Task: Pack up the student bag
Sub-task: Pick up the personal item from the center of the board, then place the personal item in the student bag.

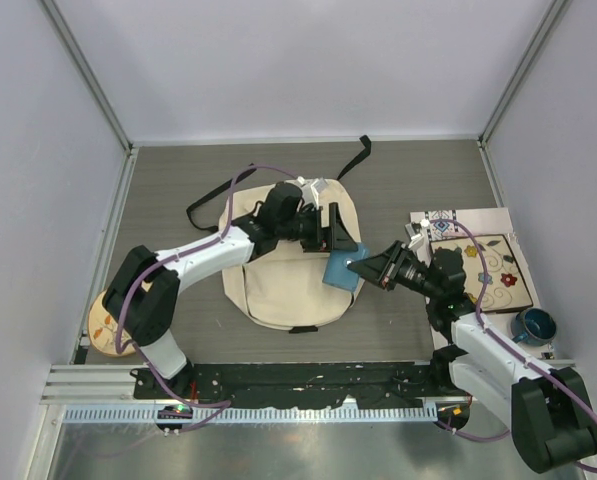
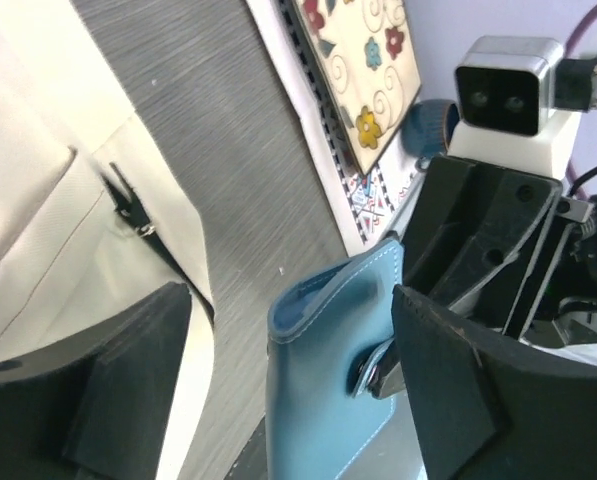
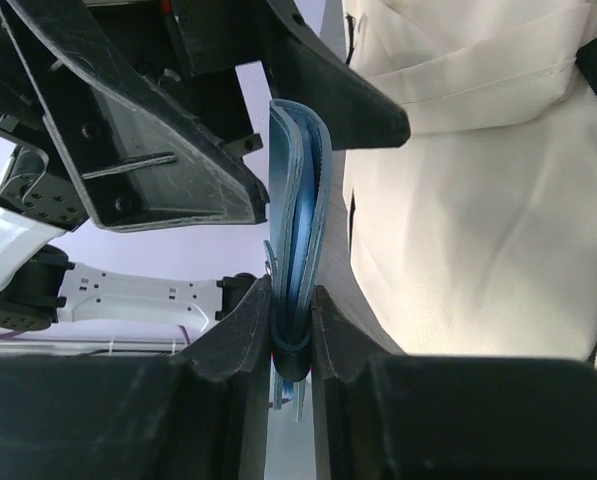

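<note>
Grey wood-grain table (image 1: 408,180) inside white walls. Nearest, my right gripper (image 3: 293,330) pinches a blue leather wallet (image 3: 296,220) edge-up, just off the right edge of the student bag (image 1: 278,285). My right arm reaches in low from the bag's right. Beyond, my left gripper (image 1: 333,232) is spread either side of the wallet, forearm stretched across the bag.

Left pincer (image 1: 338,232) wide, right pincer (image 3: 293,322) clamped.
</note>
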Robot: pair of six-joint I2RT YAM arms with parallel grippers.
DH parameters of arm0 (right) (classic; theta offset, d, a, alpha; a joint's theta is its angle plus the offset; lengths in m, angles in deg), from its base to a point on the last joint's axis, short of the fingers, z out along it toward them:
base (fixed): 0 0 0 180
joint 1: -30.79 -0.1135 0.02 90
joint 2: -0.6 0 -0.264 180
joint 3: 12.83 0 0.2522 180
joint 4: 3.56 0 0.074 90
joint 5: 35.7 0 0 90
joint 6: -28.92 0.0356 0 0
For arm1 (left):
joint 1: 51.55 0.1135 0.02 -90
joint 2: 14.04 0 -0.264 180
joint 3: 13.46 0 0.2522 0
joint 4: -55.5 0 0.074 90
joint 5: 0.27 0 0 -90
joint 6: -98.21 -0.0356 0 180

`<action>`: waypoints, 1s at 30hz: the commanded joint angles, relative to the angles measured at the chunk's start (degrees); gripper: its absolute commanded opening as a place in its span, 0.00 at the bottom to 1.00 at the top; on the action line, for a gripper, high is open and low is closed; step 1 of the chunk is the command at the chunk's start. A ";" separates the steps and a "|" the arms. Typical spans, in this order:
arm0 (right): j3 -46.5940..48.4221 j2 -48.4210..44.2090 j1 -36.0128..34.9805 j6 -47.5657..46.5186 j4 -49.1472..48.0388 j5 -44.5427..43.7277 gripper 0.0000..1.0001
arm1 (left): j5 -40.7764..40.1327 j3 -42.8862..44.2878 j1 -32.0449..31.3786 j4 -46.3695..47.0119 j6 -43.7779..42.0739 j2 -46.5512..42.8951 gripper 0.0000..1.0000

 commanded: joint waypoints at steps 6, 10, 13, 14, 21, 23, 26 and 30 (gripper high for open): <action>3.52 -5.53 -0.35 -9.59 17.78 -11.63 0.01 | -21.16 2.40 3.41 -17.80 -12.05 -7.05 0.99; 3.62 -7.83 -0.35 -10.65 21.13 -13.15 0.01 | -31.91 7.23 4.82 -27.82 -21.45 -6.54 1.00; 3.70 -7.57 -0.35 -10.39 20.70 -13.15 0.01 | -36.92 11.71 4.91 -31.44 -27.96 -3.55 1.00; 3.79 -7.39 -0.35 -10.12 20.52 -13.15 0.01 | -37.90 14.16 5.00 -32.40 -28.93 -2.67 0.99; 4.41 -6.42 -0.35 -9.60 19.64 -13.50 0.01 | -36.95 20.60 4.91 -40.41 -26.49 4.28 0.87; 4.41 -6.33 -0.35 -9.33 19.20 -13.50 0.01 | -35.90 20.42 4.91 -40.76 -22.71 5.06 0.86; 4.32 -6.07 -0.35 -8.89 18.76 -13.59 0.01 | -35.28 20.25 4.91 -41.64 -17.00 5.16 0.84; 4.05 -5.72 -0.35 -8.63 17.80 -13.24 0.01 | -35.88 19.81 4.47 -40.16 -12.07 4.46 0.85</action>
